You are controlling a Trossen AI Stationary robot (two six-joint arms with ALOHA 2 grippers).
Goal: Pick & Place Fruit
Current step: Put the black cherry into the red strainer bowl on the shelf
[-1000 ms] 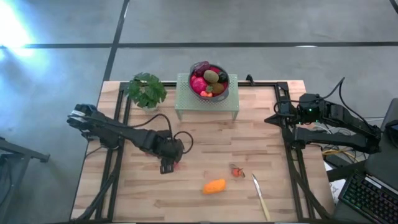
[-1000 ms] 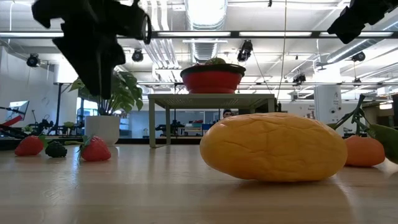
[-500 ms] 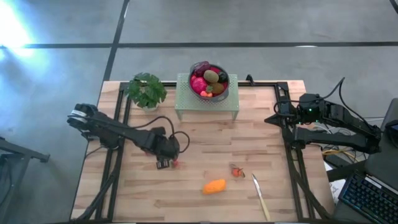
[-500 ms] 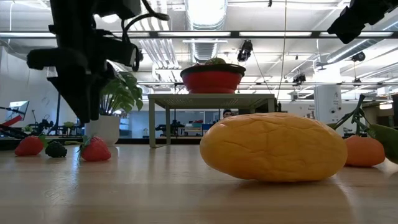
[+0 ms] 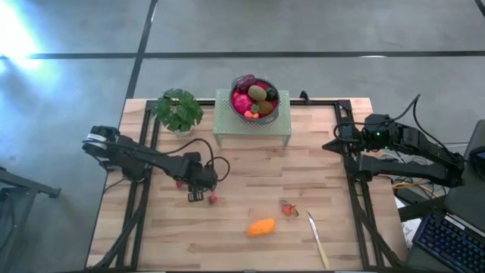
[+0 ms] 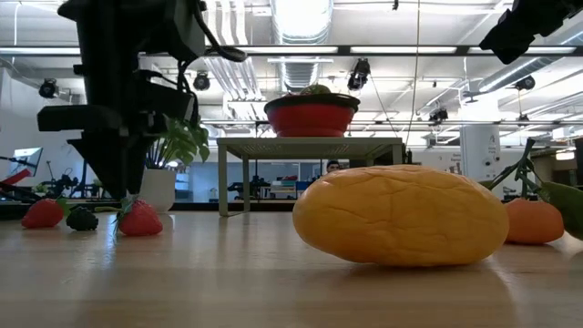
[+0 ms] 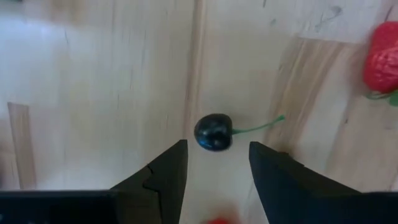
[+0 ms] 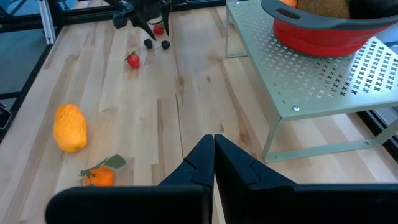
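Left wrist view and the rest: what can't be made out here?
- Left wrist view: the red piece between the left gripper fingers is cut off by the picture's edge.
- High view: the dark cherry is hidden under the gripper.
- Low view: the red bowl on the perforated green stand hides most of its fruit behind its wall.
- Low view: the small orange fruit is partly hidden behind the big orange oval fruit.

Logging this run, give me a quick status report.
Left gripper open above dark cherry, not yet gripping. Right gripper shut, parked table's right. Strawberry beside, no obstruction.

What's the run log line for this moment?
left gripper: open above dark cherry | right gripper: shut, parked | bowl: on stand
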